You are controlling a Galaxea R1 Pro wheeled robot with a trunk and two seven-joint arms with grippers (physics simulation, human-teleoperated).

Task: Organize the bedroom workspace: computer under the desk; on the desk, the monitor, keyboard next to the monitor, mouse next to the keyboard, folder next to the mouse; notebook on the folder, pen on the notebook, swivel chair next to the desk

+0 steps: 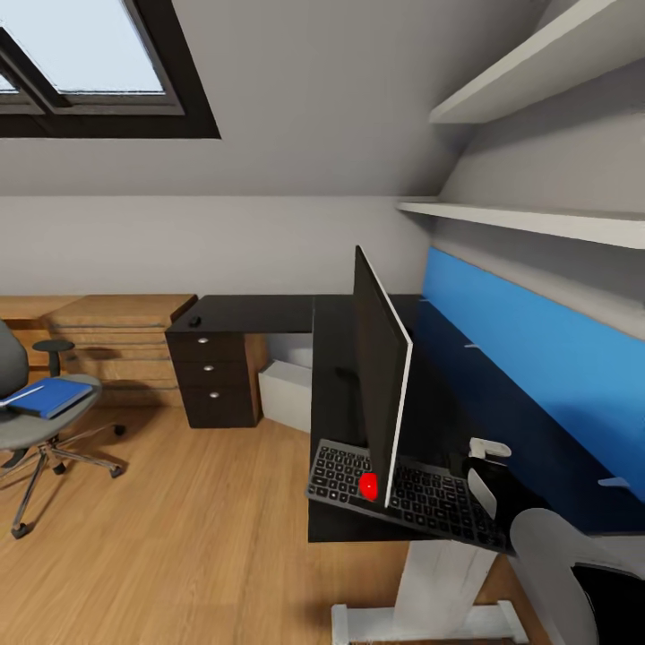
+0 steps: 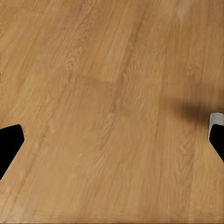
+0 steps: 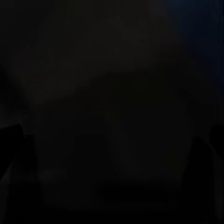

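Seen on the swivel chair [image 1: 27, 421]: folder [image 1: 52, 396]; on the desk [image 1: 260, 313]: monitor [image 1: 381, 381], keyboard [image 1: 412, 491], mouse [image 1: 194, 321]; left gripper [image 2: 112, 140] spread wide above wood floor [image 2: 102, 93], holding nothing; right gripper [image 1: 484, 466] beside keyboard, opening impossible to tell.

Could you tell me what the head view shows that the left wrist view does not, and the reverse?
The head view alone shows the desk, monitor, keyboard, swivel chair carrying the folder, and the computer under the desk. The left wrist view alone gives a close look between the left gripper fingertips, spread wide. Both share the wooden floor.
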